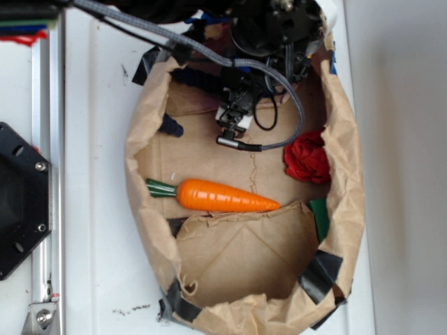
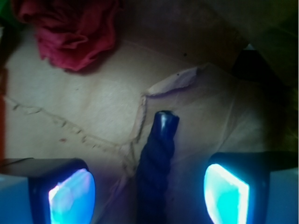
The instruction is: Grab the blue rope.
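The blue rope (image 2: pixel 156 158) is a dark navy twisted cord with a shiny capped end. In the wrist view it lies on brown paper and runs up between my fingers. My gripper (image 2: pixel 149 196) is open, and its glowing pads (image 2: pixel 72 198) stand apart from the cord on both sides. In the exterior view my gripper (image 1: pixel 234 124) hangs low at the back of the paper-lined bin. Parts of the blue rope (image 1: pixel 201 78) show beside and behind it, mostly hidden by the arm and a grey cable.
An orange carrot (image 1: pixel 223 196) lies across the middle of the bin. A red cloth (image 1: pixel 307 157) sits at the right, also seen as the red cloth (image 2: pixel 74 32). Crumpled paper walls (image 1: pixel 349 174) ring the bin. A green object (image 1: pixel 320 216) is by the right wall.
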You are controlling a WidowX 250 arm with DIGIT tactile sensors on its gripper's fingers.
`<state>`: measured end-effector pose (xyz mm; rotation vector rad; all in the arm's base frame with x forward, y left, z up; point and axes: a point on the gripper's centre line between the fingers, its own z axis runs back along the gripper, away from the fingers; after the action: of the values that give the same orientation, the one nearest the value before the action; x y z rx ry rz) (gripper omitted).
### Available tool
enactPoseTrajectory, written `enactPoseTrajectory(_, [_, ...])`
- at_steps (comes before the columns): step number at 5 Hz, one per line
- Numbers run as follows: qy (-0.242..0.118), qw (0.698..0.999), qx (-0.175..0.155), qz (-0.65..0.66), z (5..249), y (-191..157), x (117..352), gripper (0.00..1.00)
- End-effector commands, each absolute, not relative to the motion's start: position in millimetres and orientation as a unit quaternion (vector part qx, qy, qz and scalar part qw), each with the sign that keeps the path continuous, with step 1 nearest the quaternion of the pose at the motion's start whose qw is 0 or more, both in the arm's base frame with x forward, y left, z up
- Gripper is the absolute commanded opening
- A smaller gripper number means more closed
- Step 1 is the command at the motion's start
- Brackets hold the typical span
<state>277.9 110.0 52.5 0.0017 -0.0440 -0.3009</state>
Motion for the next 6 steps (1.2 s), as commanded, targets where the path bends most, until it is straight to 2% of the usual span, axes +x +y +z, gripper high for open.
enactPoseTrajectory(1, [-0.040,0.985,0.030,-0.168,26.3,78.7,267.1,1.00])
enactPoseTrajectory(2, [-0.027,0.986,0.025,-0.166,19.1,77.9,270.7,0.82])
enactPoseTrajectory(3, [-0.027,0.986,0.020,-0.162,20.9,80.3,272.7,0.00])
enactPoseTrajectory(6, [-0.024,0.988,0.017,-0.153,29.7,83.8,271.8,0.00])
